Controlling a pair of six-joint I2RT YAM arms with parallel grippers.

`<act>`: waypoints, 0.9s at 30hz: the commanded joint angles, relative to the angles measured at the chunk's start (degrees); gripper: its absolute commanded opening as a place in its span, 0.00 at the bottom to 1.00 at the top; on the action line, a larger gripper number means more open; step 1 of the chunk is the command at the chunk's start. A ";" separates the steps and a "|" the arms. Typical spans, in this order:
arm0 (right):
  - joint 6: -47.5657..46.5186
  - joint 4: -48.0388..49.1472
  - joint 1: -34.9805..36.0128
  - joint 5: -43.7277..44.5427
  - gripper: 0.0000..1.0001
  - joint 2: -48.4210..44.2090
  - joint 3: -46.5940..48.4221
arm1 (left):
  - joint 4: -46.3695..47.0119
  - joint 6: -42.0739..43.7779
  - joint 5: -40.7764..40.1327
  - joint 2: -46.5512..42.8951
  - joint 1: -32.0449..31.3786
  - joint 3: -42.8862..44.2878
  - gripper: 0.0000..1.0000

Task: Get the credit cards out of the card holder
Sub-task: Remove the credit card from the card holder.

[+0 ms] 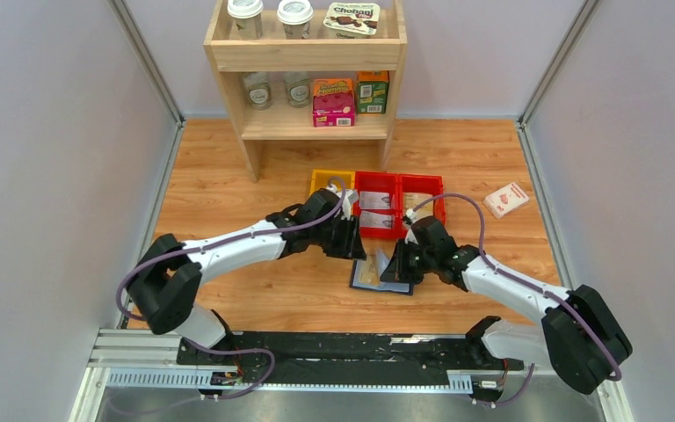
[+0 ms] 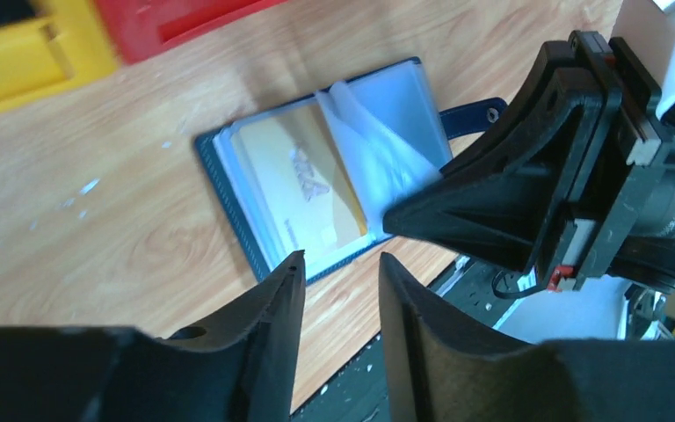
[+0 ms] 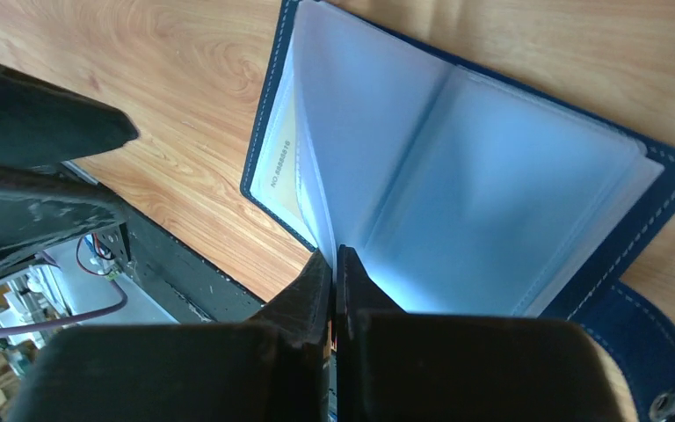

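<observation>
Between the two claws, the card holder (image 3: 492, 176) lies open on the table (image 2: 97, 220), with its snap tab (image 3: 642, 352) poking out beside the right claw.

- Right claw (image 3: 334, 259) is closed on the edge of one clear sleeve (image 3: 360, 132). That page stands up from the spine just ahead of its tips.
- Left claw (image 2: 341, 264) is open with nothing between the fingers. Its tips hover just off the holder's near edge.
- One gold card (image 2: 303, 180) shows, seated in a pocket straight ahead of the left claw tips and off to the side of the right claw's pinch.
- Can't tell if more cards sit deeper. The pockets the right wrist sees look empty.

Risks as I read them:
- **Holder not pinned:** the only contact is that pinch on thin plastic. If the left claw drags on the card, the whole booklet likely slides or lifts with it.
- **Weak pinch:** it holds only a sliver of sleeve. A small upward pull could slip it free, and the page would flop over the card. A harder pull may tear the sleeve at the spine.
- **Card under plastic:** left fingers closing from above could catch pocket plus card, or pocket only.
- **Tight clearance:** the claws are near each other, so the left claw has little room beside the right fingers and could bump them.
- **Table edge:** it and the black rail (image 3: 193, 281) are near the left claw's side of the holder. A freed card that slips could drop there.
</observation>
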 commanded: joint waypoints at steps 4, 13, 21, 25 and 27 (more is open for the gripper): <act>4.39 3.89 -2.63 -1.37 0.00 -5.01 -3.52 | 1.79 4.53 3.68 11.94 -2.64 9.32 0.28; 11.15 -6.65 -3.95 9.17 0.03 -12.64 -6.15 | -1.54 6.99 2.10 21.44 -3.52 11.16 0.20; 18.54 -15.88 -5.36 17.08 0.12 -24.51 -9.50 | -4.01 8.41 0.33 24.69 -4.92 12.57 0.17; 21.62 -22.73 -5.36 23.49 0.47 -30.57 -8.89 | -4.54 8.84 -0.54 24.69 -5.27 12.92 0.17; 20.58 -23.71 -5.36 24.91 0.52 -33.74 -8.27 | -4.80 9.02 -0.72 24.69 -5.63 13.27 0.17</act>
